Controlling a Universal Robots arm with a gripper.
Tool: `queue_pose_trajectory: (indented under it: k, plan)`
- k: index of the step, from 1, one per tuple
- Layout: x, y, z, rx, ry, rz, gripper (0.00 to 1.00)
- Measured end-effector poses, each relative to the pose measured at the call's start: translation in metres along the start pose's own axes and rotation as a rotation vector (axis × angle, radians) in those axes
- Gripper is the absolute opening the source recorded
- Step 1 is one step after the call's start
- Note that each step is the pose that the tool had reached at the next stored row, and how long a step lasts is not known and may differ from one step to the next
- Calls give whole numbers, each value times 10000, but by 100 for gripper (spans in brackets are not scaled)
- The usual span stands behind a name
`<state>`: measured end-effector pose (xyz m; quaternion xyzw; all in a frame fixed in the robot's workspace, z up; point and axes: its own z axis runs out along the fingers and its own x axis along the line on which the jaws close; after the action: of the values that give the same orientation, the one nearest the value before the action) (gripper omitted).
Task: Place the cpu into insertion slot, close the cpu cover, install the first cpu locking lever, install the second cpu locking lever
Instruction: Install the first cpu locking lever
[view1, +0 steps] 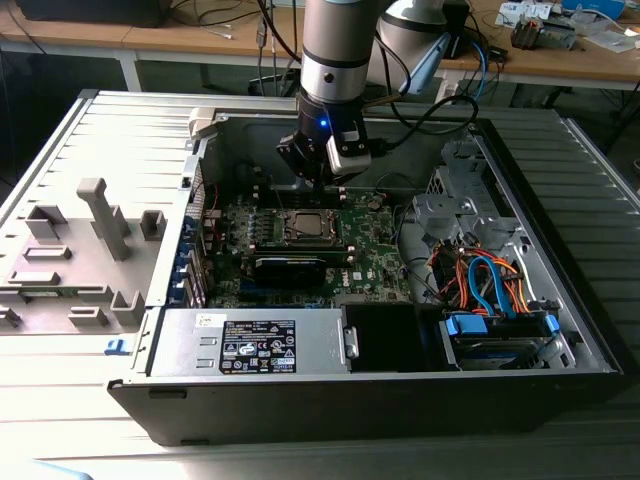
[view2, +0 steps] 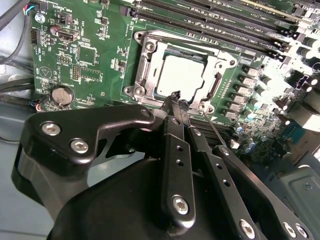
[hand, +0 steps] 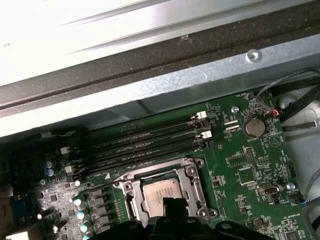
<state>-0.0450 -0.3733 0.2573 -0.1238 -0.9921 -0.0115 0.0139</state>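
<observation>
The cpu (view2: 181, 75) lies in the insertion slot (view1: 305, 226) on the green board, its pale metal face showing through the window of the cpu cover (view2: 150, 66), which lies flat over it. My gripper (view2: 175, 97) hangs just above the socket's edge with its black fingers (view2: 174, 150) pressed together and nothing between them. A thin wire locking lever (view2: 216, 131) runs out from the socket corner right beside the fingertips. In the first wrist view the cpu (hand: 159, 192) and cover (hand: 188, 184) sit just beyond the gripper's tip (hand: 170, 204).
Long black memory slots (hand: 145, 145) run along one side of the socket. A coin battery (view2: 62, 94) is nearby. A long black card (view1: 290, 266), the power supply (view1: 250, 345), bundled cables (view1: 490, 285) and the case walls (view1: 560, 250) surround the board. A grey fixture (view1: 90, 250) lies outside.
</observation>
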Motion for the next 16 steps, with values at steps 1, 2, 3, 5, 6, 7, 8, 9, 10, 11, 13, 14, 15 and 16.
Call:
queue_pose_trajectory:
  k: [1, 2, 3, 5, 6, 7, 8, 9, 10, 11, 13, 14, 15, 16]
  plan:
    - [0, 0, 0, 1, 0, -19, 11]
    - [0, 0, 0, 1, 0, -28, 11]
    - [0, 0, 0, 1, 0, -43, 11]
    - [0, 0, 0, 2, 1, -78, 11]
    - [0, 0, 0, 2, 1, -87, 11]
    - [0, 0, 0, 3, 1, -99, 11]
    - [0, 0, 0, 3, 2, -108, 11]
    - [0, 0, 0, 4, 2, -123, 11]
    - [0, 0, 0, 4, 2, -135, 11]
    - [0, 0, 0, 5, 2, -143, 11]
    - [0, 0, 0, 6, 3, -174, 11]
    - [0, 0, 0, 6, 3, -183, 11]
    - [0, 0, 0, 6, 3, -196, 11]
    - [0, 0, 0, 7, 4, -206, 11]
